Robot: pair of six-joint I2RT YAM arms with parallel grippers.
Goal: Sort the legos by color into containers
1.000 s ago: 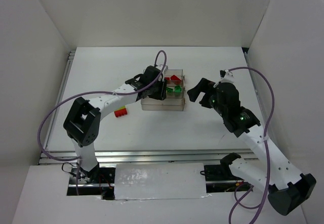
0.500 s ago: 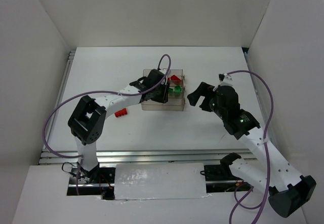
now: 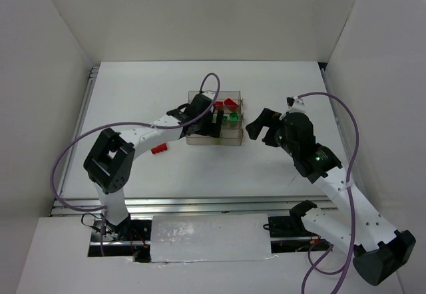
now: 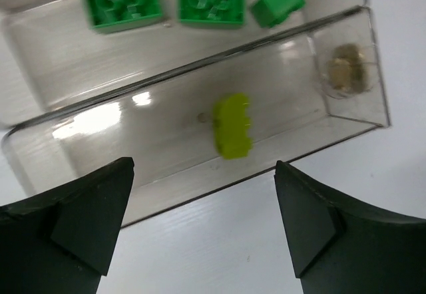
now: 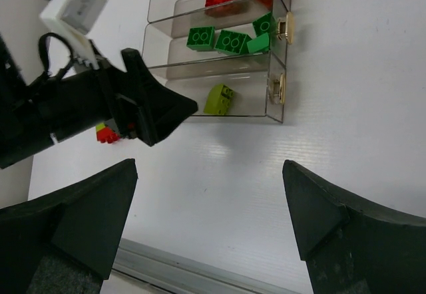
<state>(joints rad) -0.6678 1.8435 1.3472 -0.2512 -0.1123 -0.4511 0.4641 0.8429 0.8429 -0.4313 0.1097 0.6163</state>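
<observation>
L gripper (image 4: 203, 169) open over end bin (image 4: 86, 124), yel-green lego (image 4: 231, 126) lying inside. R gripper (image 5: 210, 167) open, empty, above bench (image 5: 346, 147) nr it.

The containers (image 3: 229, 141) sat mid-frame on the table (image 3: 200, 174) in the top view; a stray lego (image 3: 158, 149) lay to their lower left; a single lego (image 4: 232, 125) lay inside the lowest bin.
</observation>
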